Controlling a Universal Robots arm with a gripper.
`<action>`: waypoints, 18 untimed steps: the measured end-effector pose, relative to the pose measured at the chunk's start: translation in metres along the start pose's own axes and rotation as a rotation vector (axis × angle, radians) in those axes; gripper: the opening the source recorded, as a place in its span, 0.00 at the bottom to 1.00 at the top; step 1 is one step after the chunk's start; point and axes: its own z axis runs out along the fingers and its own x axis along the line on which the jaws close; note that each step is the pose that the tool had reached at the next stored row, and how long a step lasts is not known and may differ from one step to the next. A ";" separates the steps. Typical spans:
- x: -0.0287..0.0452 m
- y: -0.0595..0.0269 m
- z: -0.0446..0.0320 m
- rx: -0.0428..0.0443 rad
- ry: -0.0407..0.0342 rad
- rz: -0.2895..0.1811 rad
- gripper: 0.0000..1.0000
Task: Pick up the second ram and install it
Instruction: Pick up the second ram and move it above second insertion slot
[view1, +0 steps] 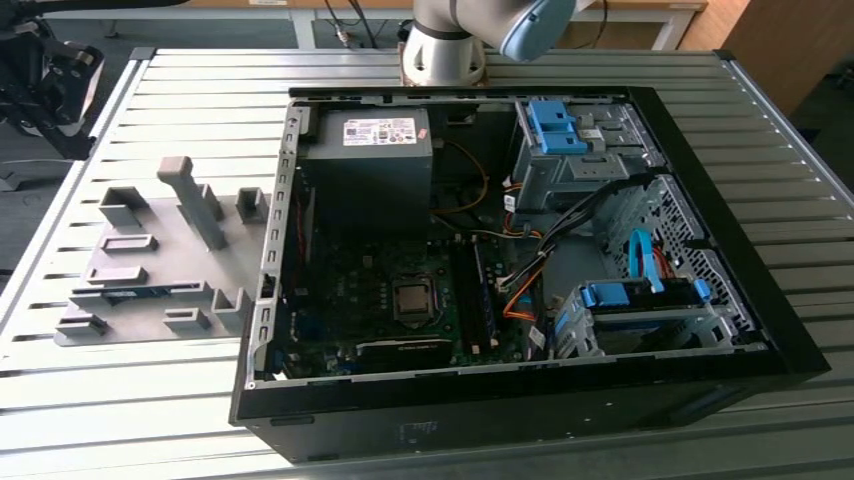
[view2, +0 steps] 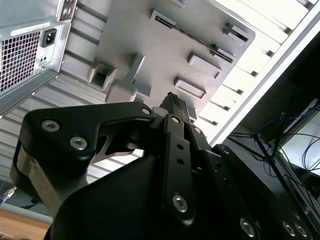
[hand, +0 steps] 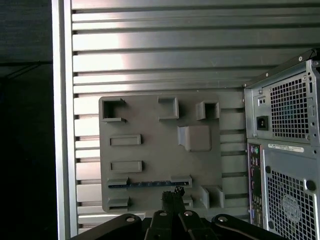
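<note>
The second ram, a thin, long blue-teal circuit-board stick w/ small dark chips, stands on its long edge on a gray plastic holder plate, its ends set in two low gray blocks near one plate edge. In the exterior view the ram is a teal strip on the plate, which sits at the exterior view's left of the open black PC case, just beside it. Plate & case both rest on the slatted metal table.

The black gripper is above the plate, tips toward the ram, apart from it; in the second wrist view the gripper looks clenched, fingers pressed together w/ nothing between them. Arm base stands at the table's far edge behind the case. Inside the case: motherboard w/ square CPU socket, blue drive brackets.
</note>
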 end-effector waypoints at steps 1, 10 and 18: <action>0.0001 0.0000 0.0000 -0.0001 0.0001 -0.003 0.11; 0.0002 0.0000 0.0000 -0.0005 0.0010 -0.023 0.11; 0.0004 0.0000 0.0000 -0.0009 0.0018 -0.040 0.11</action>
